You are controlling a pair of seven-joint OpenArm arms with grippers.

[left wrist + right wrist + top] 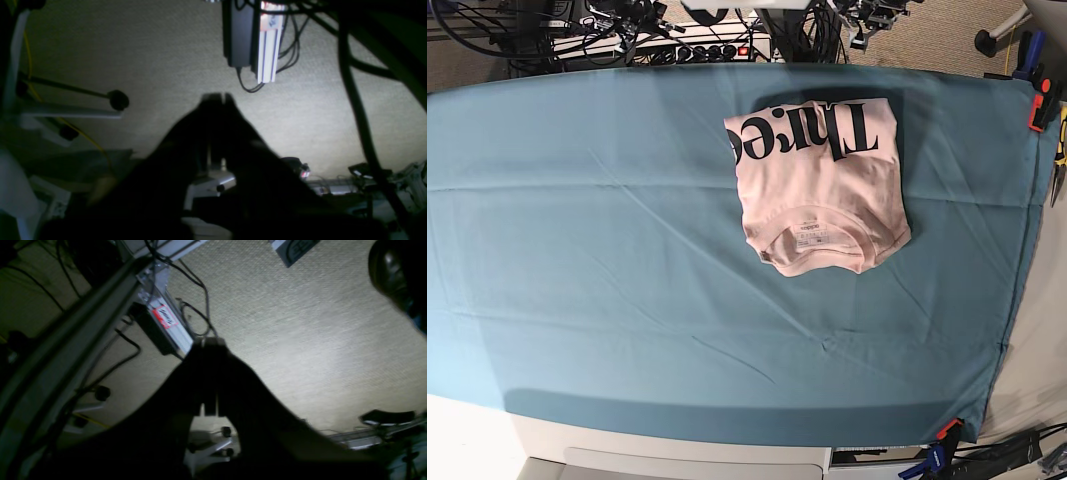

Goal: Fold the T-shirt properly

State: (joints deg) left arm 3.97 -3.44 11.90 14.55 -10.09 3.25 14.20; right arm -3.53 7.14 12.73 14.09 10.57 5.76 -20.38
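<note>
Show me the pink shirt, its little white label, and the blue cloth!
T-shirt (822, 175), base view, middle of the folded fabric.
White label (811, 235), base view, inside the collar.
Teal tablecloth (607, 260), base view, bare stretch left of the shirt.

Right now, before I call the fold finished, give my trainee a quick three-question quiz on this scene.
1. True or false: the T-shirt lies folded on the cloth.
2. Which end of the shirt shows the lettering? A) the end by the collar B) the end away from the collar
3. Fill in: the left gripper and right gripper are both ____, holding nothing.

Key: 1 true; 2 B; 3 shut.
</note>
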